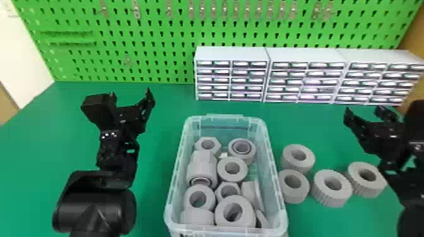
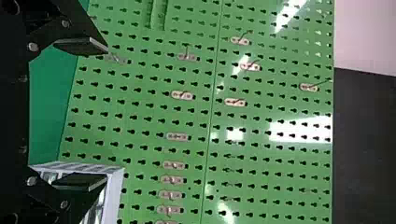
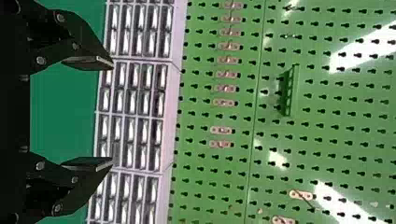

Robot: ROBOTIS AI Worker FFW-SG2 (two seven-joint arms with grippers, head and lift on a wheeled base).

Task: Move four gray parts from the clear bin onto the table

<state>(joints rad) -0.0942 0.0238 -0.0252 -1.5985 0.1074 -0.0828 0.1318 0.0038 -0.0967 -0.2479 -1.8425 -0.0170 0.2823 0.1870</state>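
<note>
The left hand (image 1: pixel 131 93) and right hand (image 1: pixel 362 109) are both open and empty over the desk (image 1: pixel 154 157). Between them, the clear bin (image 1: pixel 174 179) holds at least nine gray parts (image 1: pixel 220 212); four more (image 1: pixel 332 198) lie between it and the desk's right edge. Three drawer cabinets (image 1: pixel 233 55) line the far edge, toward its right corner, before a green pegboard (image 1: pixel 157 60).

green pegboard wall (image 1: pixel 157 37) | metal hooks (image 1: pixel 136 9) | white drawer cabinets (image 1: pixel 232 74) | green tabletop (image 1: pixel 164 104) | glare on pegboard
</note>
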